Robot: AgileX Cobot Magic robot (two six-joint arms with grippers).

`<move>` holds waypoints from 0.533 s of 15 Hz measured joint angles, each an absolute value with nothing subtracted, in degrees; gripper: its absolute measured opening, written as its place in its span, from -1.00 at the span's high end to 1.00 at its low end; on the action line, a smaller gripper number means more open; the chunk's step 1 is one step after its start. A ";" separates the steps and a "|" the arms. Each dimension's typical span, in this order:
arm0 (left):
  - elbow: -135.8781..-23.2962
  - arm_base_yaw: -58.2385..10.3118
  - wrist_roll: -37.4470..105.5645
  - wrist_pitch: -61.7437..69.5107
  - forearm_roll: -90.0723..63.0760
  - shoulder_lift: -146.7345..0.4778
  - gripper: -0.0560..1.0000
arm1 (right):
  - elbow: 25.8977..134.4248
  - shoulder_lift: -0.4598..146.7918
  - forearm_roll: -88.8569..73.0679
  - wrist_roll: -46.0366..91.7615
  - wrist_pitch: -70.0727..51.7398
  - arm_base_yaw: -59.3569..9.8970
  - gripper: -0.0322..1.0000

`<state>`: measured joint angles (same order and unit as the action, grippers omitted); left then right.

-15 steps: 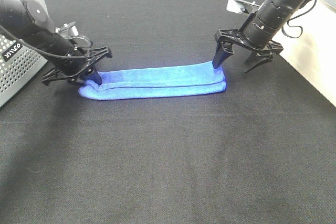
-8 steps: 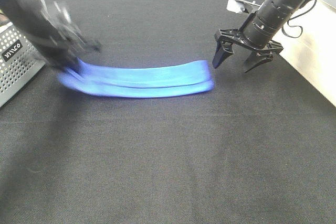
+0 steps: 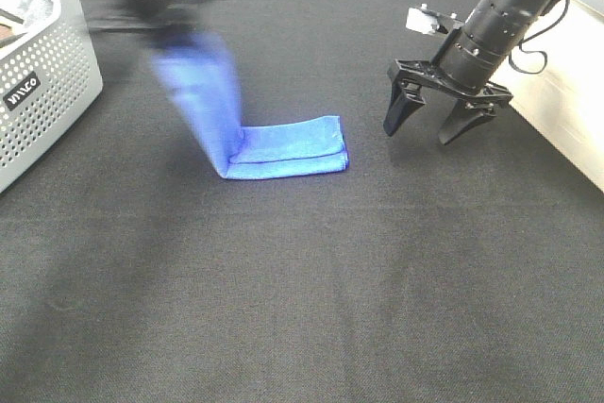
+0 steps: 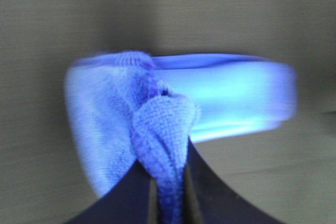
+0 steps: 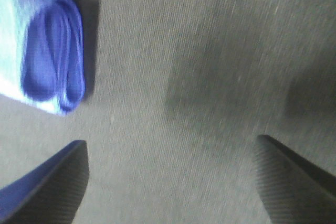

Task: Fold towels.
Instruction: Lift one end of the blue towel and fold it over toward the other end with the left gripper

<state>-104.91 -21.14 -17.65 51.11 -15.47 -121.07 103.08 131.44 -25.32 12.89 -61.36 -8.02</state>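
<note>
The royal-blue towel [image 3: 283, 146] is folded into a long strip. Its right part lies flat on the black table; its left end [image 3: 193, 82] is lifted high and back. My left gripper [image 3: 175, 16] is a motion blur at the top left, shut on that lifted end; the left wrist view shows the towel [image 4: 165, 124] pinched between the fingers. My right gripper [image 3: 436, 120] is open and empty, hovering just right of the towel's right end. The right wrist view shows that end [image 5: 50, 69] beside the open fingers.
A perforated grey basket [image 3: 42, 92] with a cloth in it stands at the far left. A pale surface [image 3: 566, 101] borders the black table [image 3: 302, 309] on the right.
My left gripper has swung up and to the right with the towel's left end, and the towel has slid left. My right gripper stays open.
</note>
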 joint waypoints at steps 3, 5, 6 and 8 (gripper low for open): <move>-105.08 -26.59 -21.14 40.74 -20.57 -126.45 0.77 | 103.08 130.12 -25.44 11.80 -62.45 -8.02 -0.61; -105.08 -27.85 -21.26 35.70 -24.81 -129.72 0.68 | 103.08 128.46 -25.44 11.52 -62.51 -8.02 -0.61; -105.08 -28.02 -21.26 34.38 -26.64 -130.63 0.52 | 103.08 127.71 -25.50 11.46 -62.57 -8.02 -0.61; -105.08 -28.02 -21.20 31.97 -30.25 -131.26 -0.20 | 103.08 126.57 -25.73 11.34 -62.57 -8.02 -0.61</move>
<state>-105.08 -28.02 -21.20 31.97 -30.25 -131.26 103.08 126.57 -25.73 11.34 -62.57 -8.02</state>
